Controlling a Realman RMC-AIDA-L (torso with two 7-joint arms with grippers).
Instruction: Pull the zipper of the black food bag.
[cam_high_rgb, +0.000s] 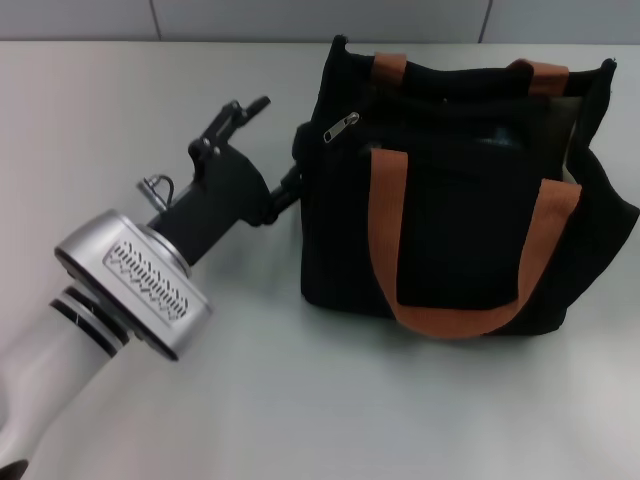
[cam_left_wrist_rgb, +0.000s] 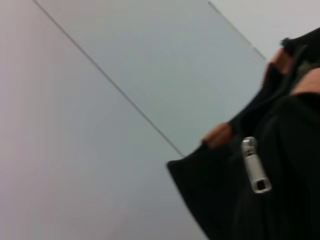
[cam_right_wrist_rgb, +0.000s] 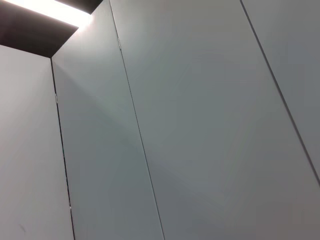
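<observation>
The black food bag (cam_high_rgb: 455, 235) stands upright on the table right of centre, with two orange-brown strap handles (cam_high_rgb: 386, 240). The silver zipper pull (cam_high_rgb: 341, 128) lies at the bag's top left corner. It also shows close up in the left wrist view (cam_left_wrist_rgb: 256, 166), against the bag's black fabric (cam_left_wrist_rgb: 285, 210). My left gripper (cam_high_rgb: 282, 135) is open beside the bag's left end, just left of the zipper pull. One finger (cam_high_rgb: 292, 180) reaches the bag's left side and the other (cam_high_rgb: 250, 106) points away behind it. It holds nothing. My right gripper is out of view.
The bag sits on a pale grey table (cam_high_rgb: 320, 400). A wall of light panels (cam_high_rgb: 250, 18) runs along the table's back edge. The right wrist view shows only wall panels (cam_right_wrist_rgb: 200, 125) and a ceiling light.
</observation>
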